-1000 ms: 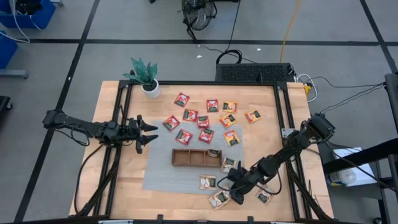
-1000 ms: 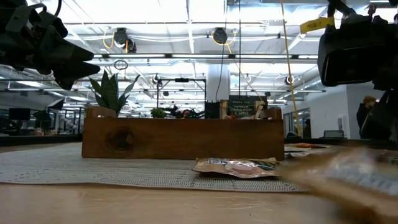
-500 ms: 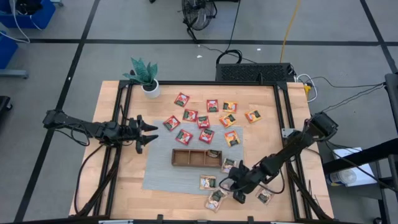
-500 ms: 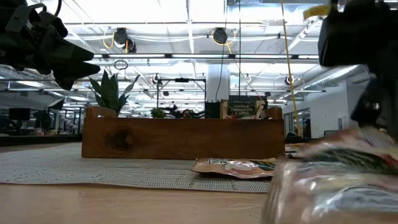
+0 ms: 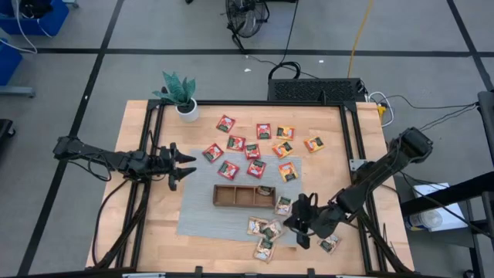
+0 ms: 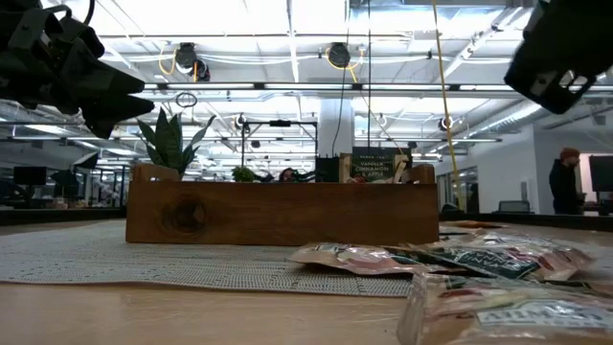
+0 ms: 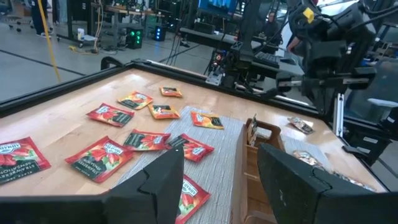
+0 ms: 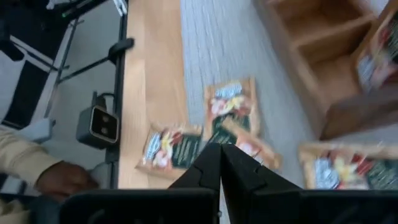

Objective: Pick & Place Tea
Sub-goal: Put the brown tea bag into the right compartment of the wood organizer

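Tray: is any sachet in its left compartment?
No. In the high view the tray's left compartment is bare; a sachet lies at its right end.

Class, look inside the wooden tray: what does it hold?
In the high view the wooden tray holds one tea sachet, in its right compartment. The other two compartments look bare; the low view shows only its wall.

Evenly and brightly lit from above, with only short, soft shadows beside the wooden tray [image 5: 245, 195] on the desk [image 5: 147, 232]. Blown-out glare from ceiling lights and skylights high over the tray [image 6: 283, 213] at desk level; sachets [image 6: 498, 311] in front of it soft and out of focus, tray itself sharp. Motion-smeared sachets [image 8: 229, 106] near the tray [image 8: 323, 50] from the right wrist. Crisp red sachets [image 7: 102, 155] beside the tray [image 7: 252, 134] from the left wrist.
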